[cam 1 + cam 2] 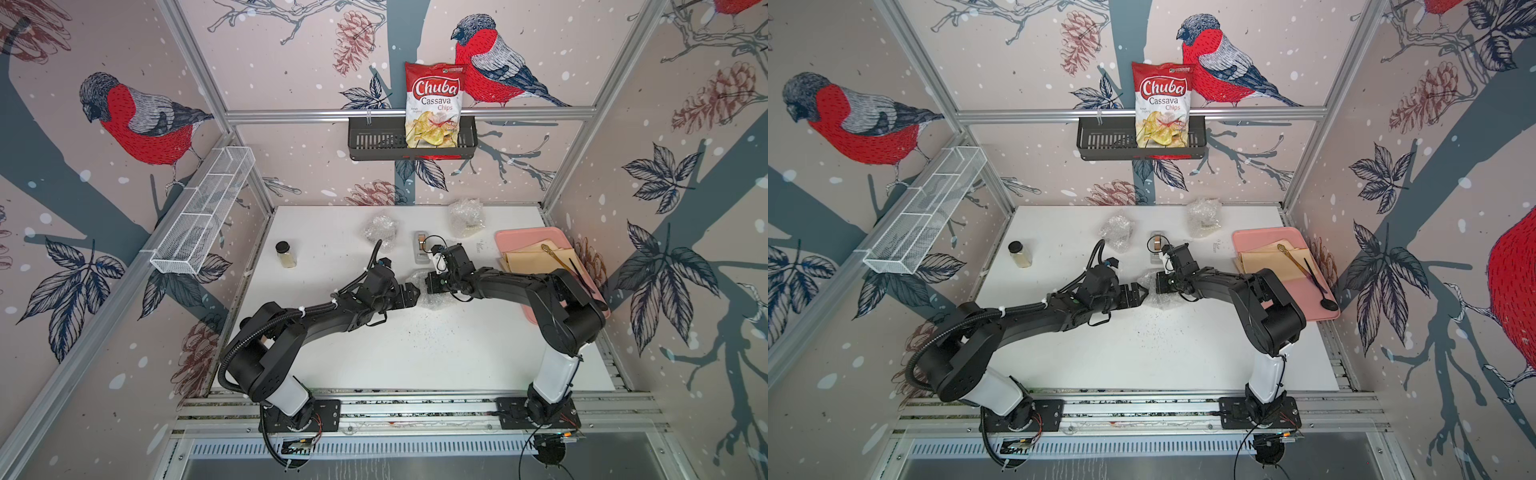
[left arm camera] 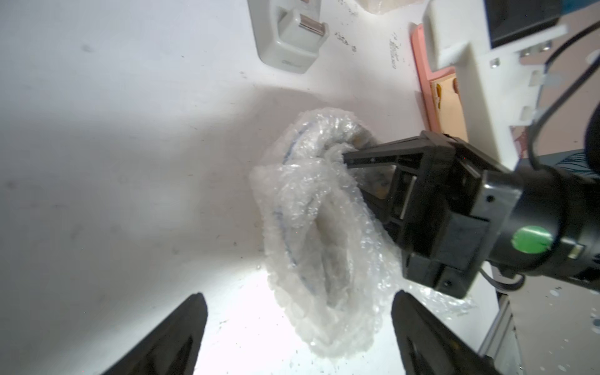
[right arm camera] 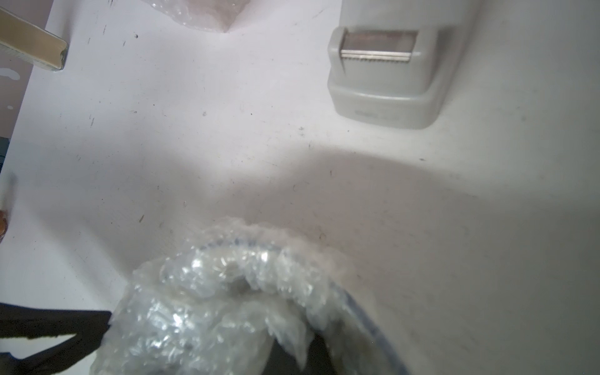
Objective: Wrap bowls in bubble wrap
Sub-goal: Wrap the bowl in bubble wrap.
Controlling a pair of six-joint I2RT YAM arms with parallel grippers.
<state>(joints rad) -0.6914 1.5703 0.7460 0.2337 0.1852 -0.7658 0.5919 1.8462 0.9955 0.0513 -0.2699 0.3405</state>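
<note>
Currently, in both top views, a bundle of bubble wrap (image 1: 432, 297) lies on the worktop (image 1: 415, 353) just in front of the tape dispenser (image 1: 421, 249), between the two arms. Two wrapped parcels (image 1: 380, 230) sit beside the dispenser, one on each side.

Left wrist view: the left gripper (image 2: 298, 293) stands with jaws wide, clear of the wrap. The right gripper (image 2: 345, 159) has its jaws closed, tips buried in a fold over the bowl (image 2: 287, 152).

Right wrist view: the bowl's blue rim shows through the film, in front of the dispenser.

The step in hand appears to be closing the last bundle. The next move probably calls for holding the fold down and fetching tape.
</note>
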